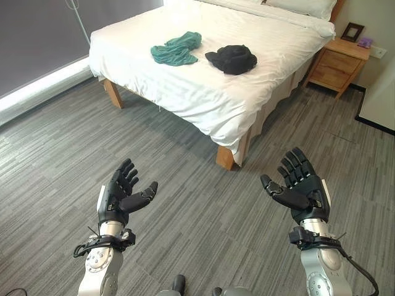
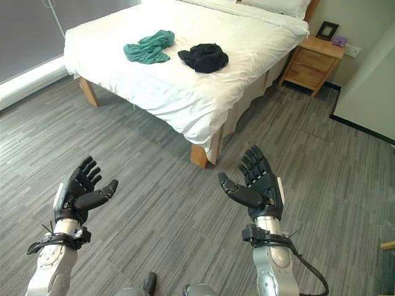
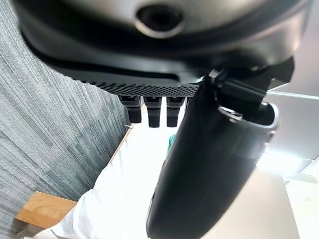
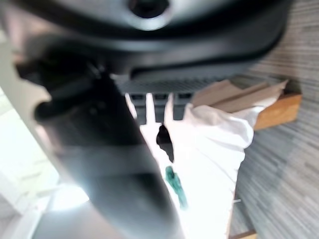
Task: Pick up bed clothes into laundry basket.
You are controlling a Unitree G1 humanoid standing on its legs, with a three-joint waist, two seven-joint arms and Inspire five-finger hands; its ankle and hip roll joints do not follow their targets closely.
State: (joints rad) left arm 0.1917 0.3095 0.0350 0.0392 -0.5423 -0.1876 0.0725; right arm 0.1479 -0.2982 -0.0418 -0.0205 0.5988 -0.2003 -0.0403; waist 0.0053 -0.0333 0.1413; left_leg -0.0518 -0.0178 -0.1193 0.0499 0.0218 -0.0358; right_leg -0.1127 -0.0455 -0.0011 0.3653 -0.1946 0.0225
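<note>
A bed point(image 1: 185, 98) with a white sheet and wooden legs stands on a grey plank floor point(image 1: 185, 203), and two crumpled garments lie on its top near the foot end. The green garment point(image 1: 177, 49) rests toward the robot's left, and the black garment point(image 1: 231, 58) lies just beside it to the right, the two apart and not touching. Pillows point(image 1: 302, 6) sit at the head of the bed, and a wooden nightstand point(image 1: 338, 61) stands against the wall on the bed's right side, bearing a small picture frame point(image 1: 352, 31) and a small purple object point(image 1: 365, 42). The left hand point(image 1: 123, 192) is raised over the floor in the near left of the head views, palm turned inward, fingers straight and spread, thumb extended, holding nothing. The right hand point(image 1: 301, 182) mirrors it in the near right, likewise spread and released, with nothing in its grasp. Both hands are well apart from the bed and from the garments. In the left wrist view, the fingers point(image 3: 154, 109) point toward the bed's white sheet, with a wooden leg point(image 3: 42, 211) visible at the corner; in the right wrist view, both garments appear as small patches, dark point(image 4: 164, 142) and green point(image 4: 175, 186), on the white sheet beyond the hand.
</note>
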